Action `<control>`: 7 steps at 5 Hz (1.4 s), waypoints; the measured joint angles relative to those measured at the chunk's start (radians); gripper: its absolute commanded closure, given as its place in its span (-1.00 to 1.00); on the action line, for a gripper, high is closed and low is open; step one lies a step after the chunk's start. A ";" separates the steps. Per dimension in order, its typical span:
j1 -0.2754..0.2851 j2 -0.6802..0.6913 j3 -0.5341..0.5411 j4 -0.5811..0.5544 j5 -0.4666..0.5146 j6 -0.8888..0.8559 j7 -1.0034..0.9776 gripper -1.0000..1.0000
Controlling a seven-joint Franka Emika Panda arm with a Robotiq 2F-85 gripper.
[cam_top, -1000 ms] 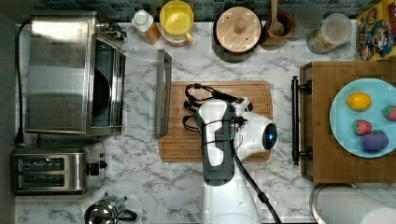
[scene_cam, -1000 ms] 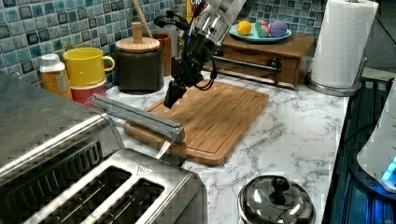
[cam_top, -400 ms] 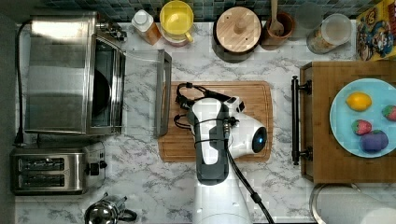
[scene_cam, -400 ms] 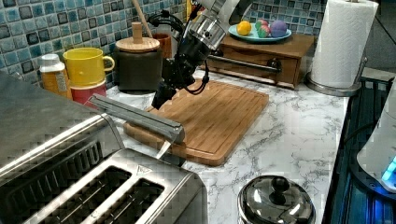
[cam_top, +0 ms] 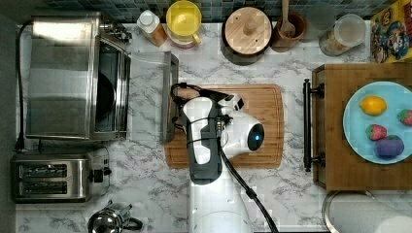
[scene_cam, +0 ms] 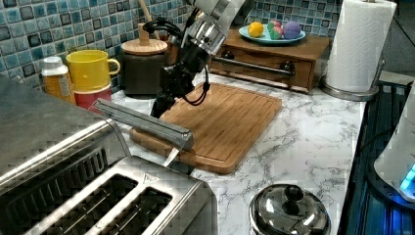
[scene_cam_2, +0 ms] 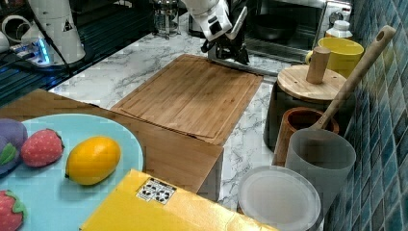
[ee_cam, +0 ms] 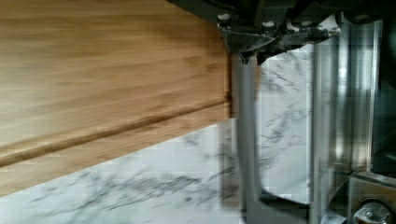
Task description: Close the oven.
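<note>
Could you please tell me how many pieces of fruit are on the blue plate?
4: a lemon at the top view's top, one strawberry at the right edge, another strawberry below the lemon, and a purple fruit lowest on the blue plate.

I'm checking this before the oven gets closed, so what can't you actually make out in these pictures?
- Gripper fingers: in the left view the oven door hides them, so contact with its handle is unclear.
- Gripper in the top view: covered by the arm's own wrist.
- Oven interior: dark in the top view, contents unreadable.
- Cereal box: cut by the top view's right edge.
</note>
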 measured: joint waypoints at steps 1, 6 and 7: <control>0.014 0.031 0.018 0.021 0.021 -0.010 0.000 1.00; -0.063 0.092 0.028 0.053 -0.038 -0.184 0.063 1.00; -0.065 0.084 0.038 0.047 -0.035 -0.166 0.066 1.00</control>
